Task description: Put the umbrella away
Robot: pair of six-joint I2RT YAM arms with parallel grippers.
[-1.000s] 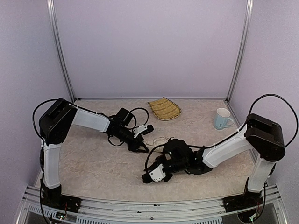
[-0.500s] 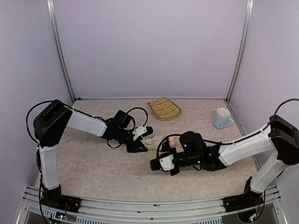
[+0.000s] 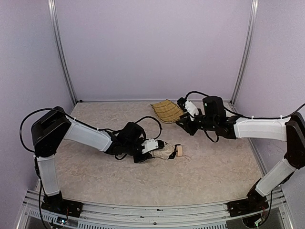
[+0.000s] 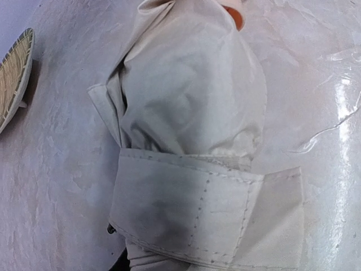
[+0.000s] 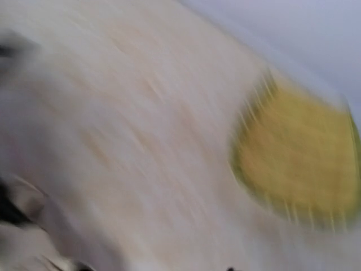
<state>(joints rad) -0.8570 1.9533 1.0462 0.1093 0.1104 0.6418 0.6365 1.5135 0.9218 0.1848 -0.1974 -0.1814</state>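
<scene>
My left gripper (image 3: 156, 149) clasps one end of the folded umbrella (image 3: 169, 152), which lies mid-counter (image 3: 95, 176) with its strap (image 4: 203, 214) wrapped around the fabric. Farther back, my right gripper (image 3: 182, 114) hangs just beside the woven basket tray (image 3: 166, 110). It is partly open, though its own view is blurred.
</scene>
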